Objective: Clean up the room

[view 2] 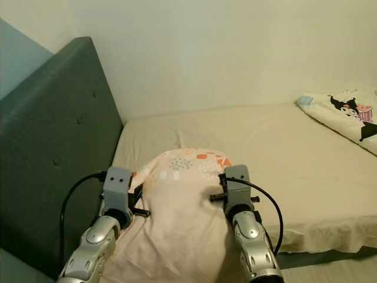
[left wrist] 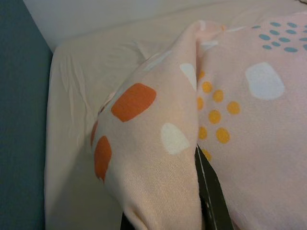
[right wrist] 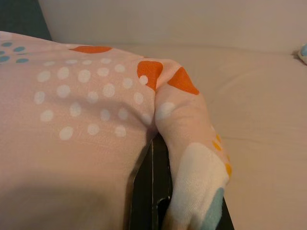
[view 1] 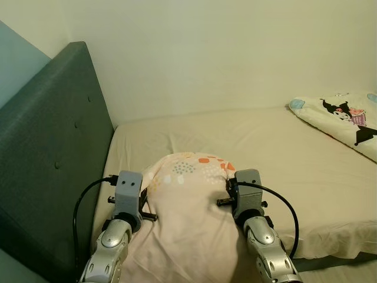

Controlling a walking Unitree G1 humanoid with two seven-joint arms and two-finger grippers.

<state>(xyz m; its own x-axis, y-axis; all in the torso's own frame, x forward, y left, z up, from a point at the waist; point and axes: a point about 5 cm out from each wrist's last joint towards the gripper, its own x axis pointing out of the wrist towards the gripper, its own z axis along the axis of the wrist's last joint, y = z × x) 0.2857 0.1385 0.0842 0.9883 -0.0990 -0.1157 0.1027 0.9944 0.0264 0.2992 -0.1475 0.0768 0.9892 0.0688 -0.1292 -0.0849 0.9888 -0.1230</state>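
I hold a pale pink pillow [view 1: 188, 212], printed with orange, white and teal dots, in front of me above the near end of the bed. My left gripper [left wrist: 204, 191] is shut on the pillow's left edge, where fabric folds over a black finger [left wrist: 211, 201]. My right gripper [right wrist: 153, 196] is shut on the right edge, its black fingers [right wrist: 146, 191] pinching a bunched corner [right wrist: 187, 143]. From the head views both wrists [view 1: 128, 197] [view 1: 247, 194] flank the pillow, and the fingertips are buried in the cloth.
The bed [view 1: 265, 147] has a cream sheet and runs to the wall. A dark grey tufted headboard [view 1: 53, 159] stands along the left. A white cushion with a cartoon print [view 1: 347, 118] lies at the far right of the bed.
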